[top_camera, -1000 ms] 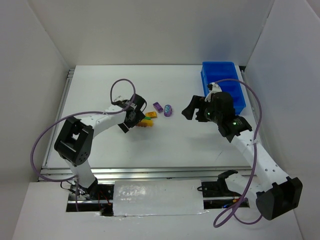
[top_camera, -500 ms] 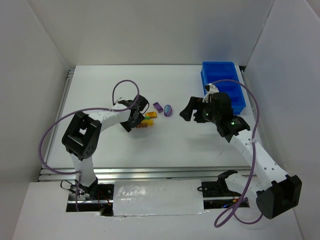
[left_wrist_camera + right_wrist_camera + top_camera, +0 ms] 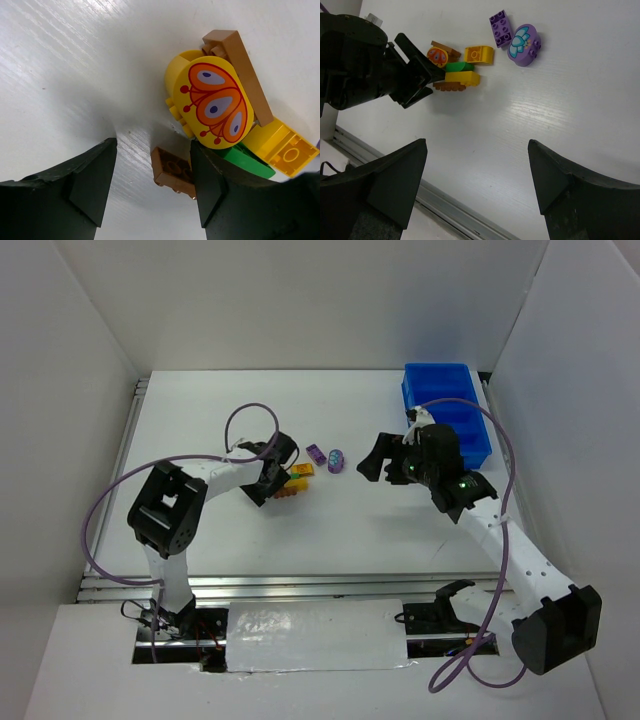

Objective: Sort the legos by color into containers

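My left gripper (image 3: 152, 175) is open at table level by a pile of legos. A small brown brick (image 3: 172, 172) lies between its fingers, against the right one. Just beyond are a yellow round brick with a butterfly print (image 3: 212, 102), a long brown brick (image 3: 245, 75), a green brick (image 3: 247, 160) and a yellow-orange brick (image 3: 280, 147). From above the pile (image 3: 293, 480) sits at the left gripper (image 3: 268, 480). Two purple bricks (image 3: 316, 453) (image 3: 336, 460) lie to its right. My right gripper (image 3: 385, 465) is open and empty, hovering between the bricks and the blue tray (image 3: 445, 410).
The right wrist view shows the left gripper (image 3: 415, 80) at the pile, the purple bricks (image 3: 501, 27) (image 3: 524, 39) apart on bare table, and the table's metal edge rail (image 3: 445, 210). White walls enclose the table on three sides.
My left gripper has moved a little toward the pile of bricks and its arm has shifted right. My right gripper has drifted slightly left.
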Robot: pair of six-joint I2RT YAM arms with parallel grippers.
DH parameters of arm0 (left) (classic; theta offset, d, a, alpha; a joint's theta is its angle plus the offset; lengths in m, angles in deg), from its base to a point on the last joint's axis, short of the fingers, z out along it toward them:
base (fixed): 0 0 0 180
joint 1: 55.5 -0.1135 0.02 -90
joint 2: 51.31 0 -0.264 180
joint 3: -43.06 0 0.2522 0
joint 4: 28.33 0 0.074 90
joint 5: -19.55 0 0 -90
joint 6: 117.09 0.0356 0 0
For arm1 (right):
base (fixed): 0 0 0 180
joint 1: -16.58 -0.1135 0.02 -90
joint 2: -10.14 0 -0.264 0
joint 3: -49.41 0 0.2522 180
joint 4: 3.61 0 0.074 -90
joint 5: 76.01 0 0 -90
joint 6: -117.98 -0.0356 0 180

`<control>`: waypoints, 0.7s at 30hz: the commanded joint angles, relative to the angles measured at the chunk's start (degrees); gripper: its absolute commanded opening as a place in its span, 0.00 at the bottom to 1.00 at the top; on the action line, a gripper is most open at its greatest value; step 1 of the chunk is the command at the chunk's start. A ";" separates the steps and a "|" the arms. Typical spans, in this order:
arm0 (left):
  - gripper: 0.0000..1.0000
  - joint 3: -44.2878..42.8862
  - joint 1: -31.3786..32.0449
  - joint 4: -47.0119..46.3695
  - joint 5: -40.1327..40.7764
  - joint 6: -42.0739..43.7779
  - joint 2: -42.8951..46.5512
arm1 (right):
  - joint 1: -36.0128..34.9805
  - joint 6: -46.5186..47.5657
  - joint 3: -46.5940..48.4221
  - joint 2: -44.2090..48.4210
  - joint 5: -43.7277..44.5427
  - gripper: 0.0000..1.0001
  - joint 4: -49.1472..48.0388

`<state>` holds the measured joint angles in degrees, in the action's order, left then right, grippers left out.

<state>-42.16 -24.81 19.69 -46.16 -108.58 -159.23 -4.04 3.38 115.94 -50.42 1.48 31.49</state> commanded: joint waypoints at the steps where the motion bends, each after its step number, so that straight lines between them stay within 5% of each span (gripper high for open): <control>1: 0.72 1.41 0.41 -0.68 -2.58 -5.42 -0.98 | -0.73 0.43 -0.74 -0.18 -0.58 0.89 -2.89; 10: 0.72 2.11 1.73 0.46 -1.98 -7.89 -0.89 | -1.17 0.78 -1.62 1.14 -0.67 0.89 -3.15; 14: 0.52 4.31 2.26 -1.74 -3.02 -6.93 1.65 | -1.44 0.78 -1.89 1.14 -0.58 0.89 -3.33; 21: 0.59 5.45 4.46 -0.07 -1.10 -5.96 6.92 | -1.79 0.87 -1.88 1.67 -0.14 0.89 -2.97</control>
<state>-38.14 -21.35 17.31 -47.62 -114.28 -156.23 -5.14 3.42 114.19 -50.31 1.26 30.27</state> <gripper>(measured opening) 0.567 0.888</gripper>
